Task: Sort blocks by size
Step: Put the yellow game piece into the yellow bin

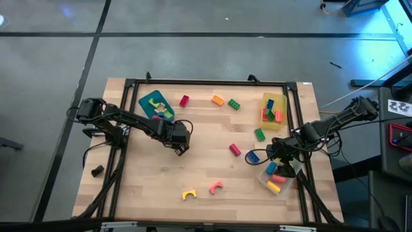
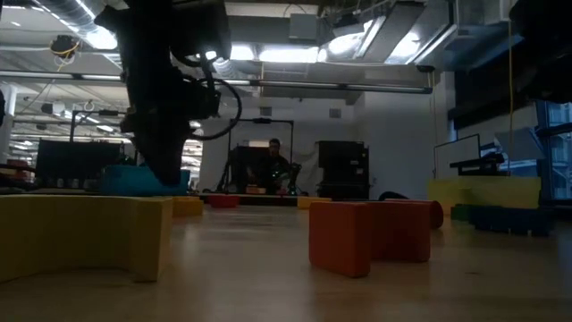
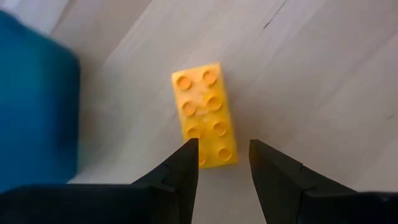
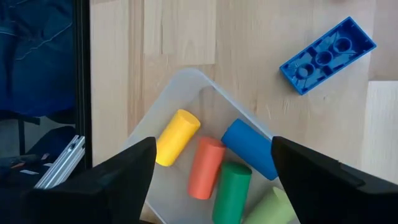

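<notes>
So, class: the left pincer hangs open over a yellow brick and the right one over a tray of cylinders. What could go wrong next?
1. The left pincer reaches only one end of the yellow brick, so a grasp there might twist it or let it slip.
2. The teal tray sits close beside that brick; a finger could nudge it.
3. The right pincer is spread over the clear tray; lowering may catch its rim.

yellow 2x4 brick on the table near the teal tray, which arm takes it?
Left. The left tool hangs open right above the yellow brick, fingers straddling its near end. The right tool is open over the clear tray of cylinders on the right side of the table.
</notes>
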Controlling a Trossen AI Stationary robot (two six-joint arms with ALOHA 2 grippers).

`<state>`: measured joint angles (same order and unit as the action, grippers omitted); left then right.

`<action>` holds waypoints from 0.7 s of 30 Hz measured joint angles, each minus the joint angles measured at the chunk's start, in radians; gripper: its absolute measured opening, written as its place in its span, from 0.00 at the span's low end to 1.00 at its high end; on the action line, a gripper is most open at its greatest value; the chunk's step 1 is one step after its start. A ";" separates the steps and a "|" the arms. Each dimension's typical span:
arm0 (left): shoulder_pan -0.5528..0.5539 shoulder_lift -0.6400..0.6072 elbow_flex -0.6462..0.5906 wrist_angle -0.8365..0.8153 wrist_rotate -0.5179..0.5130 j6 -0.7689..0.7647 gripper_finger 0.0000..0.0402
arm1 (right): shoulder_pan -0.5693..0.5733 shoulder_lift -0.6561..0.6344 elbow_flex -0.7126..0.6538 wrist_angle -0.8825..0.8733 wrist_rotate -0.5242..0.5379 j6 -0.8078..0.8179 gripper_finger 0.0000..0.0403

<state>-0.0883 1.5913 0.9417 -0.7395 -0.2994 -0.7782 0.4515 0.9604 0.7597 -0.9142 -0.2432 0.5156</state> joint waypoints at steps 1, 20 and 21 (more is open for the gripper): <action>0.003 0.000 0.000 0.012 0.000 0.000 0.32 | 0.000 0.000 0.000 0.000 0.000 0.000 0.79; 0.095 0.004 0.000 0.026 0.061 0.045 0.36 | 0.000 0.000 0.000 0.000 0.000 0.000 0.79; 0.099 0.007 0.000 0.026 0.063 0.044 0.38 | 0.000 0.000 0.000 0.000 0.000 0.000 0.79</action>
<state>0.0112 1.5983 0.9421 -0.7139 -0.2361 -0.7338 0.4515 0.9604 0.7597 -0.9142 -0.2432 0.5151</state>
